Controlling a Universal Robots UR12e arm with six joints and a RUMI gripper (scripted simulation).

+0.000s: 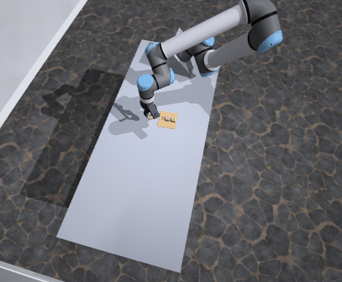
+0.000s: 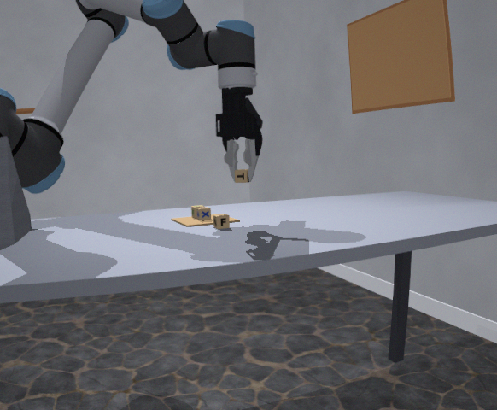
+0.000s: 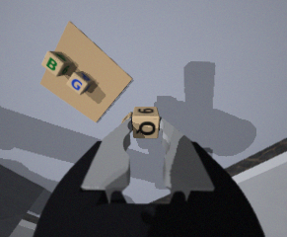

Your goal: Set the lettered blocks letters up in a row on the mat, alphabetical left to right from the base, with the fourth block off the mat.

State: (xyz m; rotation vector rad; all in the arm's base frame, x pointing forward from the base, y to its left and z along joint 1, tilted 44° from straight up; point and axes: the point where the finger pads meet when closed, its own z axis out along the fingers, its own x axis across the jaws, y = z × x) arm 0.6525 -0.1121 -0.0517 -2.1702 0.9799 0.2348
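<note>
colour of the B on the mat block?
Green, on the block at the mat's far corner. Wrist view shows it best.

The arm point(image 2: 85, 53) reached out from its base, elbow raised, with the wrist point(image 2: 236, 57) bent so the gripper point(image 2: 242, 172) pointed straight down, hanging well above the table. Its two jaws were closed on a block point(image 3: 145, 121), pinched at the very tips, clear of any surface.

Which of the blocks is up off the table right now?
The block pinched in the gripper, hanging well above the table. The others rest on or by the tan mat.
</note>
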